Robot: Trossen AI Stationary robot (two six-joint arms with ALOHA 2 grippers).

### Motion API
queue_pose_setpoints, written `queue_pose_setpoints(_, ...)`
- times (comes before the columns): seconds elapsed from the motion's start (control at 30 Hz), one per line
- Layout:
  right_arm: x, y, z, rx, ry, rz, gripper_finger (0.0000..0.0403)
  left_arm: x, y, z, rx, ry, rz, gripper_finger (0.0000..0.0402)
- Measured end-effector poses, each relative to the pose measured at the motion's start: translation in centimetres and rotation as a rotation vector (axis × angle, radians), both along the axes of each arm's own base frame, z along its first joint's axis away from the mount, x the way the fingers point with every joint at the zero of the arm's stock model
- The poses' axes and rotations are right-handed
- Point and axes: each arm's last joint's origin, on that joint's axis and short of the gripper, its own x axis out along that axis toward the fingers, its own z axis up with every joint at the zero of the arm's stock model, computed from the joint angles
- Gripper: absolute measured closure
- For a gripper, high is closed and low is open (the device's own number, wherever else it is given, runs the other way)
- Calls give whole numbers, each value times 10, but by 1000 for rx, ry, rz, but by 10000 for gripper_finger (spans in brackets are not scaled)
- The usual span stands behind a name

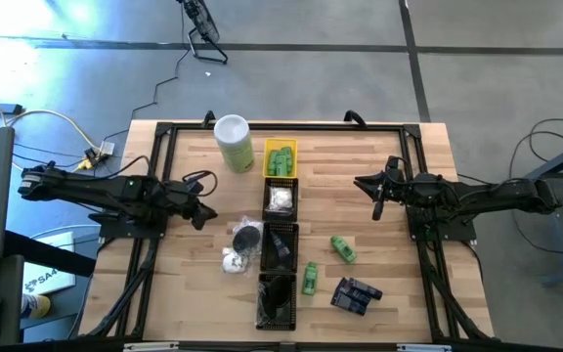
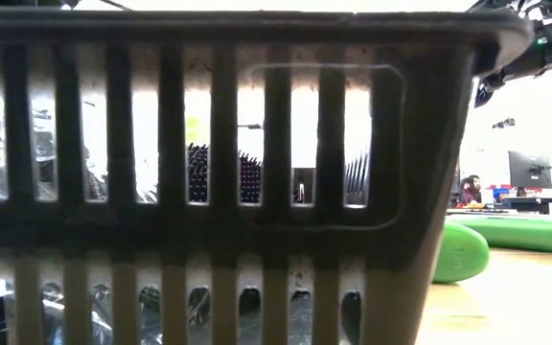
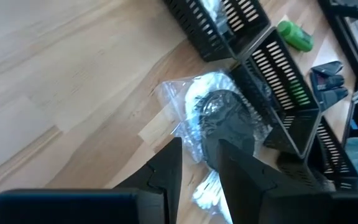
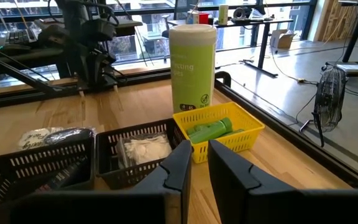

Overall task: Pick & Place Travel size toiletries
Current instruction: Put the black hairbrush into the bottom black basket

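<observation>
Green bottles [image 1: 280, 159] in yellow tray [image 1: 281, 144]; white packets [image 1: 280, 199] in black tray [image 1: 281, 183].

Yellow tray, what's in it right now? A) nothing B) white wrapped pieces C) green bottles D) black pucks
C: the yellow tray next to the tall pale-green canister holds bright green bottles, clear in both the high view and the right wrist view; the white wrapped pieces sit in the adjoining black tray instead.
</observation>
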Motion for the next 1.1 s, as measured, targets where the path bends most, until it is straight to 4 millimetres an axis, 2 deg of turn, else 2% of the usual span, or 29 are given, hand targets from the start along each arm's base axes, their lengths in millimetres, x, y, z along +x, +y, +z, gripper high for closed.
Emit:
queue_pose_setpoints(0.3,0,0,0,0,0,0,357,2,-1,-2,-8,22,-19,293)
queue_pose_setpoints(0.83,0,0,0,-1,0,0,357,13,-1,-16,6,145,-11,106)
queue_pose_setpoints(0.97,0,0,0,-2,1,0,357,15,0,-18,46,157,37,81)
queue_pose_setpoints(1.1,0,0,0,-3,1,1,357,16,0,-19,-44,156,89,76)
